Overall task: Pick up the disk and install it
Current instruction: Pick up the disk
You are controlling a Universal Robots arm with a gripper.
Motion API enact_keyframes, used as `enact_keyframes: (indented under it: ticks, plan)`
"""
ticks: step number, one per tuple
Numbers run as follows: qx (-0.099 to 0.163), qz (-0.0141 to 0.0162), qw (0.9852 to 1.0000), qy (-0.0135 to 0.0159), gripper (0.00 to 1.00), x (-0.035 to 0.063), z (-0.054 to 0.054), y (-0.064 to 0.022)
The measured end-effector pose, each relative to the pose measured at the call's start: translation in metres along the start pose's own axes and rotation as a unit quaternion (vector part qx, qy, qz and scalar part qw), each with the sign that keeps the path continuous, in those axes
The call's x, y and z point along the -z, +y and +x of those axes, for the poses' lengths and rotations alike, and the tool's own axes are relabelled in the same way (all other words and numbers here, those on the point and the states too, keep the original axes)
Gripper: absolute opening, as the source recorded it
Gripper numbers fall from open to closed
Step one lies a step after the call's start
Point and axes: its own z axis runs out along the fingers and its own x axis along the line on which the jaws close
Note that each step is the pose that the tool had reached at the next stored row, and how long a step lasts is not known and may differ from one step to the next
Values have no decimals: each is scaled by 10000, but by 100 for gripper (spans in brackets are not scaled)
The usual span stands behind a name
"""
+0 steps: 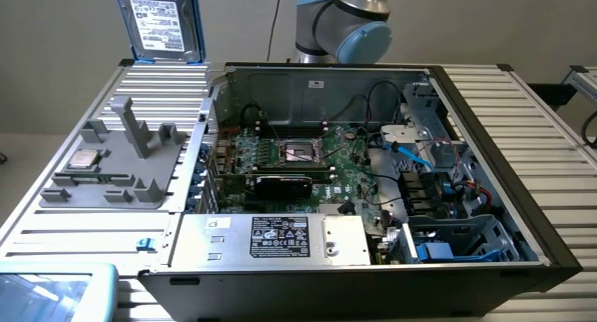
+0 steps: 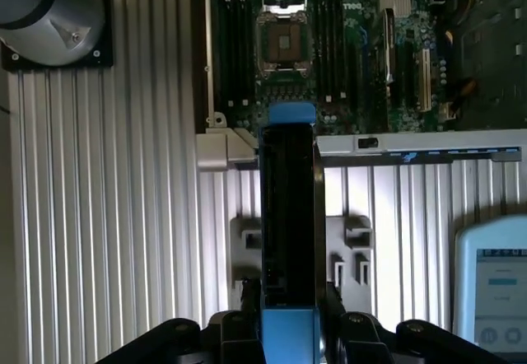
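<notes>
- Gripper (image 2: 288, 335) clenched on the disk (image 2: 288, 216); disk seen edge-on between the fingers, blue rail ends at both ends.
- Exterior view: the one disk hangs upright, label outward, high above the counter (image 1: 522, 112) at the exterior view's left.
- Open computer case (image 1: 560, 245) holds one motherboard (image 1: 308, 161) and one stickered grey box (image 1: 279, 238).
- Grey fixture (image 1: 112, 189) on the counter holds one square chip (image 1: 84, 158).

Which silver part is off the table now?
The blue-railed disk, held aloft in the gripper; the chip lies on its grey fixture, the stickered box inside the case.
</notes>
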Motion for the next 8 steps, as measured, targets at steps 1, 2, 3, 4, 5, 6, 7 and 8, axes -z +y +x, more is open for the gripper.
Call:
enact_keyframes:
  ticks: [1,2,3,4,5,6,7,8]
  plan:
    - [0,4,10000,-3,37,17,-13,38]
    - [1,8,10000,-6,37,34,-26,76]
    - [1,11,10000,-9,37,50,-38,114]
    - [0,15,10000,-12,37,67,-51,152]
    - [0,19,10000,-15,37,84,-63,190]
    - [1,23,10000,-18,37,101,-77,229]
    - [1,26,10000,-21,37,118,-89,266]
    - [0,29,10000,-23,37,134,-102,304]
